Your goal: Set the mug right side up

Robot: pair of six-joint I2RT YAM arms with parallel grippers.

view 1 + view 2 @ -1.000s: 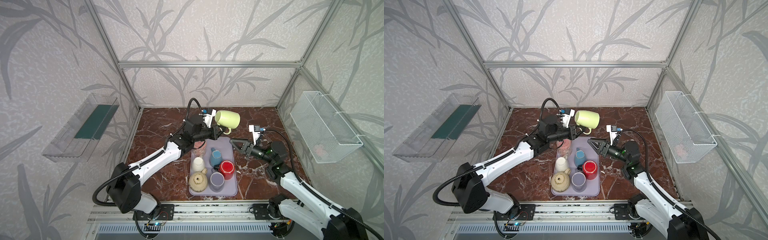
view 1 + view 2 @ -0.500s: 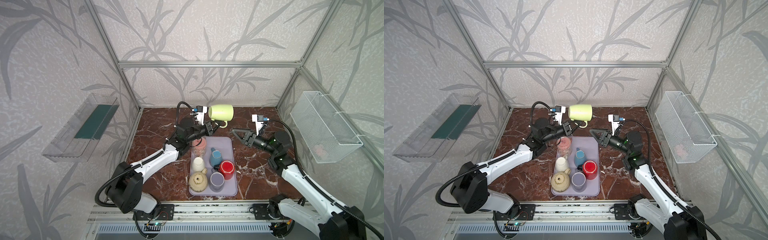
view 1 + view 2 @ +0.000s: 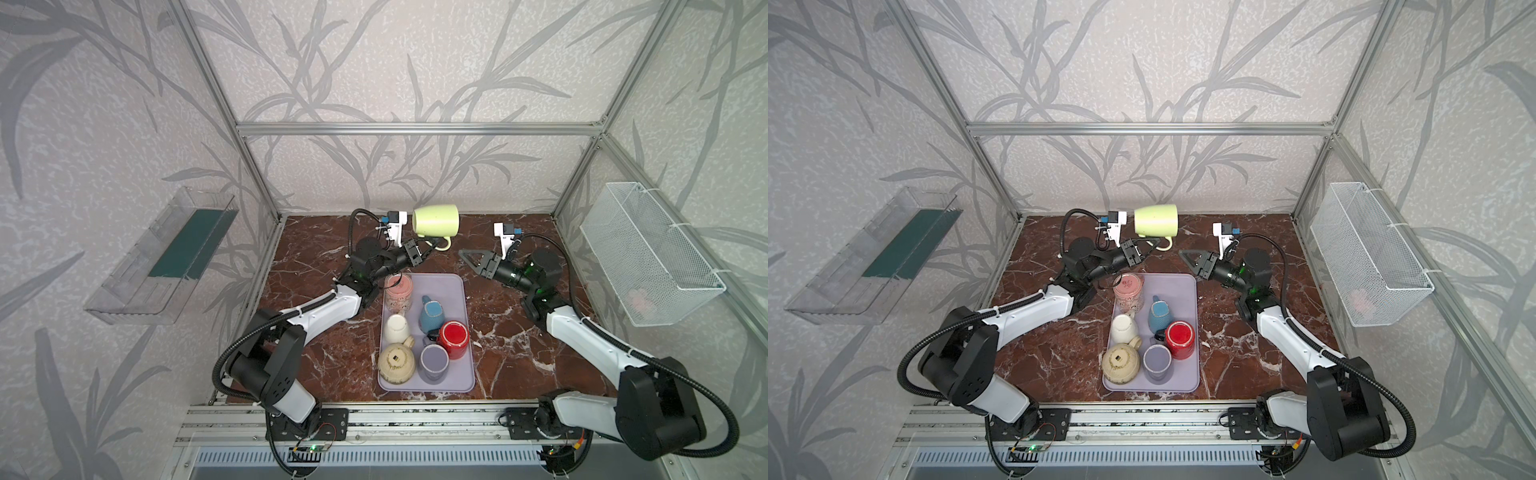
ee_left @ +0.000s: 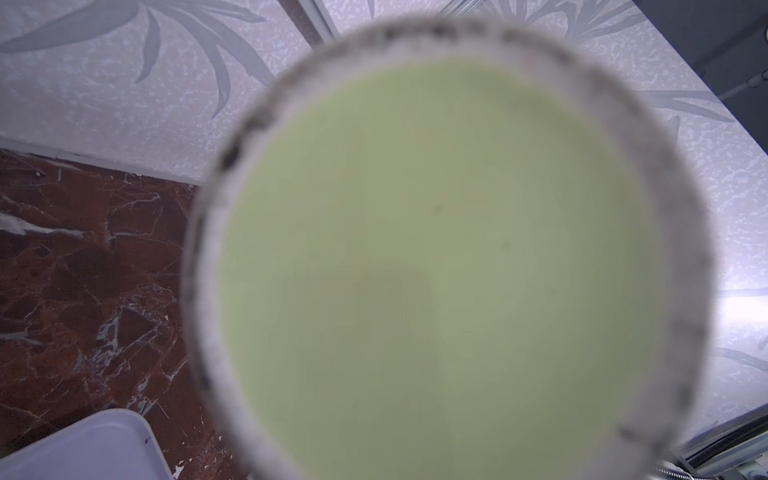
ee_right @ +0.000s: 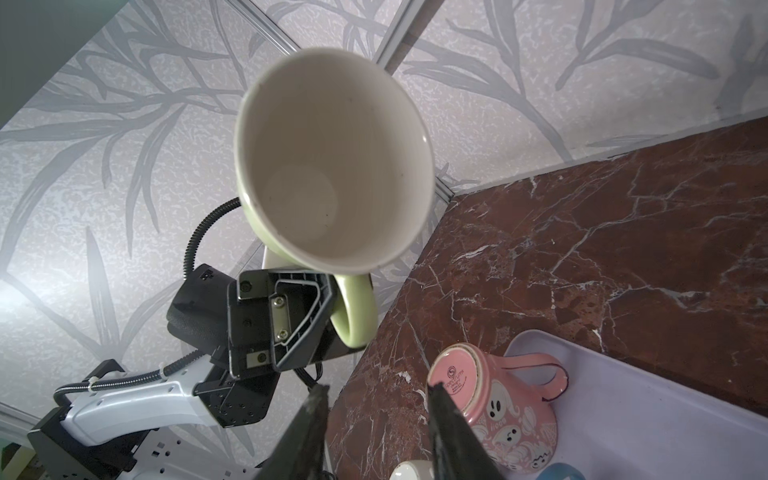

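Note:
A light green mug (image 3: 436,220) (image 3: 1156,220) hangs in the air on its side over the back of the table, its mouth turned toward the right arm. My left gripper (image 3: 431,246) (image 3: 1152,245) is shut on its handle from the side. In the left wrist view the mug's base (image 4: 436,270) fills the picture and hides the jaws. In the right wrist view I look into the mug's cream inside (image 5: 332,166), with the left gripper (image 5: 320,311) on the handle. My right gripper (image 3: 462,253) (image 3: 1183,253) (image 5: 376,390) is open and empty, a short way from the mug's mouth.
A lavender tray (image 3: 453,291) (image 3: 1183,291) in the table's middle holds a pink mug (image 3: 398,293) (image 5: 494,407) upside down, a white, a blue, a red and a lavender cup, and a beige teapot (image 3: 397,363). A wire basket (image 3: 648,257) hangs on the right wall, a clear shelf (image 3: 162,257) on the left.
The left arm has carried the green mug up, back and a little left, levelling it onto its side. The right gripper has moved back toward the mug's mouth.

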